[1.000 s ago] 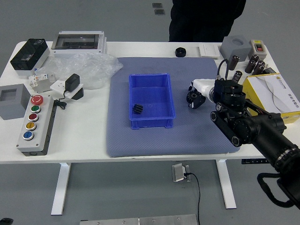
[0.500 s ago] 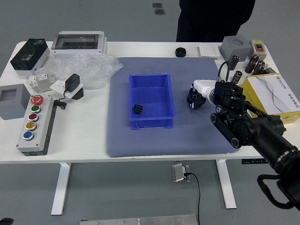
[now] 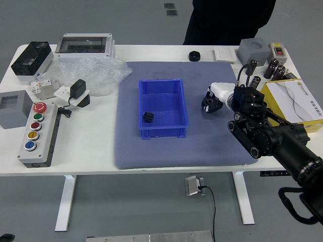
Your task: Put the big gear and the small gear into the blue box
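Observation:
My right hand (image 3: 212, 102), white at the back and dark at its lower end, is low over the blue mat to the right of the blue box (image 3: 183, 106). A small black gear (image 3: 148, 117) lies inside the box, near its left wall. The hand holds a big black gear between its fingers. A dark object appears to rest at the lower left corner.
A black ring-shaped object (image 3: 194, 56) sits behind the mat (image 3: 146, 156). Left are a button panel (image 3: 39, 133), plastic wrap (image 3: 103, 73) and grey blocks. Right are a yellow box (image 3: 270, 96), dark cylinders and another grey block (image 3: 254, 50). A person in black (image 3: 227, 22) stands beyond the table.
The right hand has shifted slightly away from the table's near edge and a little to the right. The person's dark clothing has moved slightly. The box and small gear are unchanged.

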{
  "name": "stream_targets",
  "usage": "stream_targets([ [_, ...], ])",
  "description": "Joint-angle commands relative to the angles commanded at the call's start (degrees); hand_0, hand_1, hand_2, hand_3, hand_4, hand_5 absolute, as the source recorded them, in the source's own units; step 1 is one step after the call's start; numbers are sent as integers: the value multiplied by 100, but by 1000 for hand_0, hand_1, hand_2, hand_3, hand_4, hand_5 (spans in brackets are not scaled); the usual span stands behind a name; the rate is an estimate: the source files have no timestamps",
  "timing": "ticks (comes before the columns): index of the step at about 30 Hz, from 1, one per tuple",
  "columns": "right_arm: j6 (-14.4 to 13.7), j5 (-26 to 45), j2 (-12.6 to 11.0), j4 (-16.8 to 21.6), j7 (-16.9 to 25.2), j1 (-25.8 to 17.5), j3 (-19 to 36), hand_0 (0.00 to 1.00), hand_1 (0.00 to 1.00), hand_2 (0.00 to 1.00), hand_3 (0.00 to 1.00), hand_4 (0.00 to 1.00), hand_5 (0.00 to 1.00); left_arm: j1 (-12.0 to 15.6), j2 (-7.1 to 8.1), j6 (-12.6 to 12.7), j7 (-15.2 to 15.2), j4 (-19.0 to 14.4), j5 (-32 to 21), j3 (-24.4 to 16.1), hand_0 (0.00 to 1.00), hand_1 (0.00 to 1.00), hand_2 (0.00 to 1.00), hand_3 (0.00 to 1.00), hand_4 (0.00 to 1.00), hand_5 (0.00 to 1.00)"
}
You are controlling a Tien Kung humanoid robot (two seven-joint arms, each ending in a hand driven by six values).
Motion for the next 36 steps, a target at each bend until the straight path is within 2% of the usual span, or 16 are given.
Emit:
stream_targets([
  [6, 40, -64, -321, 494, -79, -28, 211, 581, 478, 486, 502, 437, 286, 14, 37, 13, -9, 0, -46, 2, 827, 792, 784, 750, 648, 360],
  [13, 174, -189, -836, 1457, -230, -71, 556, 582, 479, 483, 497, 435, 291, 39, 102, 28, -19, 0, -73, -18, 827, 792, 784, 750, 648, 361],
  [17, 247, -202, -938, 2083, -276, -63, 645, 585, 476, 483, 497, 437, 290, 45, 122, 28, -21, 0, -77, -23, 827, 792, 784, 750, 647, 360],
  [23, 332, -159, -788, 2988, -290, -45, 599, 585, 478, 484, 497, 438, 287, 51, 136, 19, -21, 0, -62, -25, 827, 792, 784, 750, 647, 360],
  [28, 337, -128, -391, 3588, -269, -83, 505, 586, 481, 483, 494, 440, 287, 67, 132, 6, -15, 0, -28, -19, 827, 792, 784, 750, 647, 360],
  [31, 308, -105, -170, 3696, -256, -143, 376, 586, 481, 483, 494, 440, 287, 69, 121, -2, -15, 0, -6, -14, 827, 792, 784, 750, 647, 360],
  [36, 240, -40, 60, 3577, -239, -333, 167, 583, 480, 483, 494, 444, 293, 68, 98, -11, -14, 0, 23, -10, 827, 792, 784, 749, 648, 361],
])
